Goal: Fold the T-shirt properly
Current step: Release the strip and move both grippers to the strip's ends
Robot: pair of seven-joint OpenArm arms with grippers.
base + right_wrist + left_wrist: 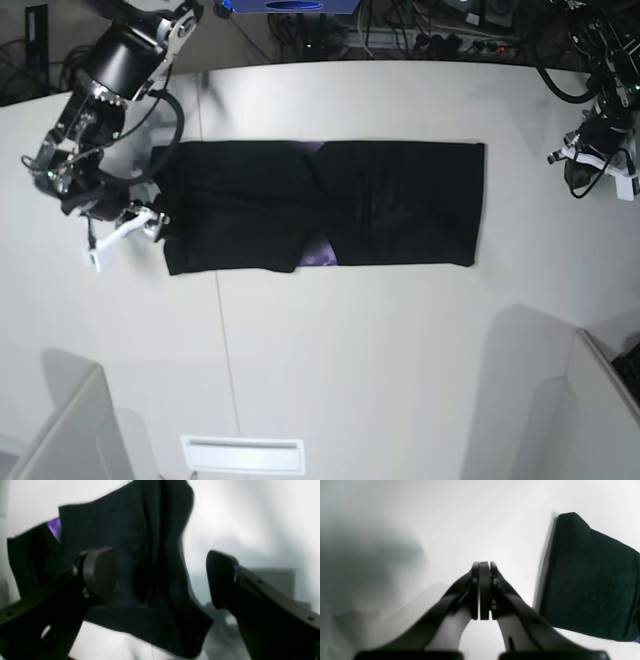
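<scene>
In the left wrist view, one gripper shows: the left gripper (484,590), its two jaws pressed flat together with nothing between them, hanging over the white table (470,517). One piece of dark cloth, an end of the T-shirt (590,580), lies on the table to the right of the jaws, apart from them.

In the right wrist view, the right gripper (160,580) stands wide, its two pads (100,575) far apart. The black T-shirt (140,562) lies beneath and between them, bunched into a few upright creases, and neither pad can be seen touching it. One small patch of purple print (54,527) peeks out near the cloth's upper left edge.

In the base view, one T-shirt (400,205) lies near the middle of the table (350,350), folded into a long black strip running left to right; two slivers of purple show, one at its top edge, one at its lower edge. Two arms are visible. The right gripper (125,228) sits at the strip's left end, jaws spread. The left gripper (592,165) rests well off to the right, clear of the cloth
</scene>
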